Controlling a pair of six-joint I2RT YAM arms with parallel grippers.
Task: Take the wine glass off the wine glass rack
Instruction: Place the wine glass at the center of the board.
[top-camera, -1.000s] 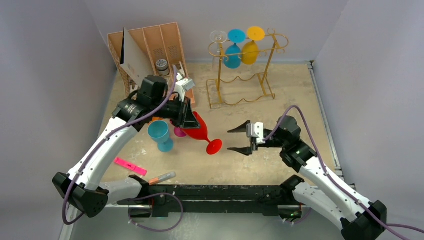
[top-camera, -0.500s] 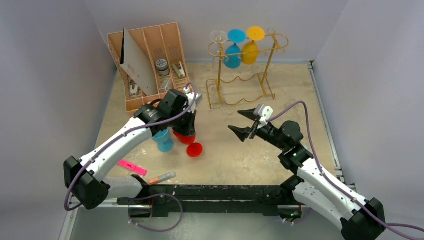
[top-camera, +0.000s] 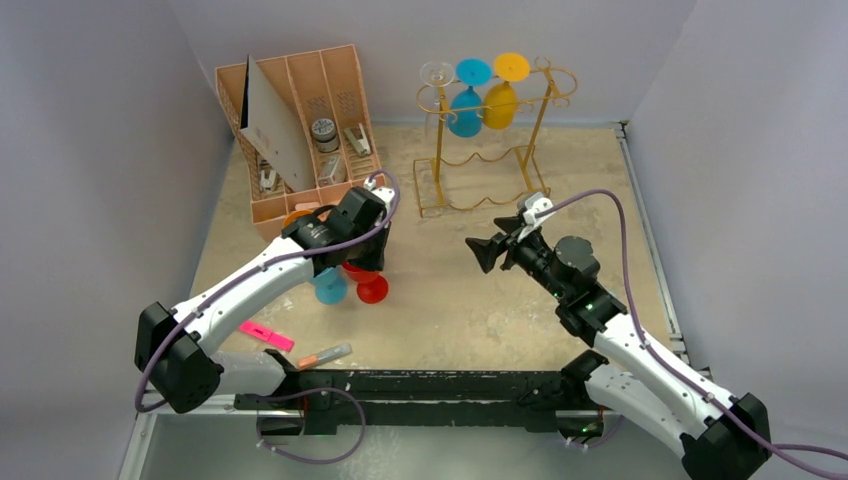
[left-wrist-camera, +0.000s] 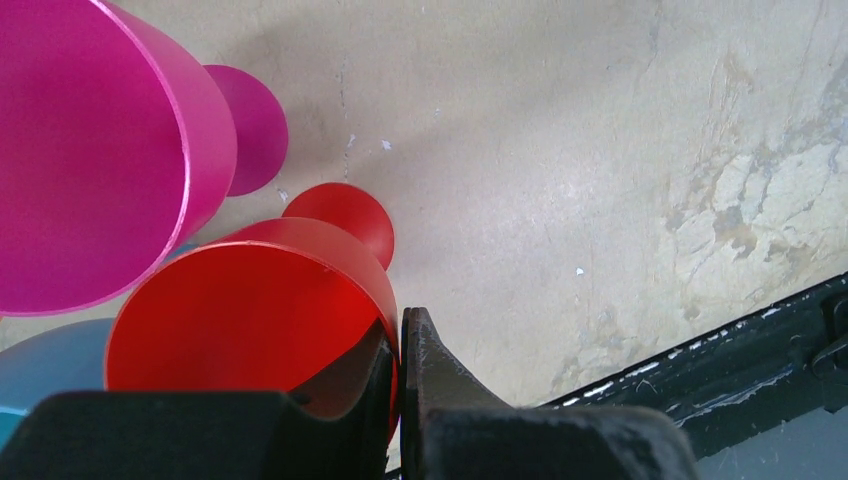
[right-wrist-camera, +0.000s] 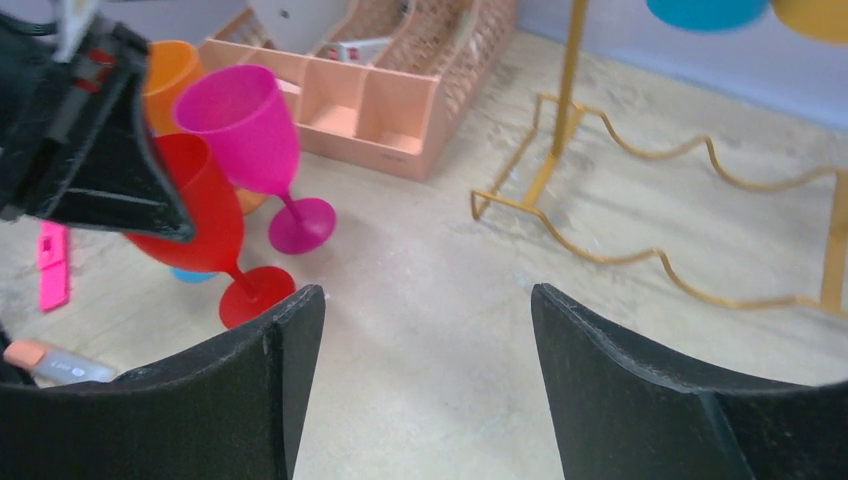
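On the left half of the table (top-camera: 560, 190), a red wine glass (right-wrist-camera: 195, 215) is held tilted beside a pink glass (right-wrist-camera: 245, 125), its rim pinched between the jaws of the left gripper (top-camera: 367, 258). Whether its foot is set down cannot be told. One removal is judged nearly finished, with only the release left. On the wine glass rack (top-camera: 541, 120), a clear glass (top-camera: 436, 72), a blue glass (top-camera: 465, 110) and a yellow glass (top-camera: 500, 105) hang inverted. The right gripper (right-wrist-camera: 425, 330) is pointed toward the rack, jaws spread and empty.
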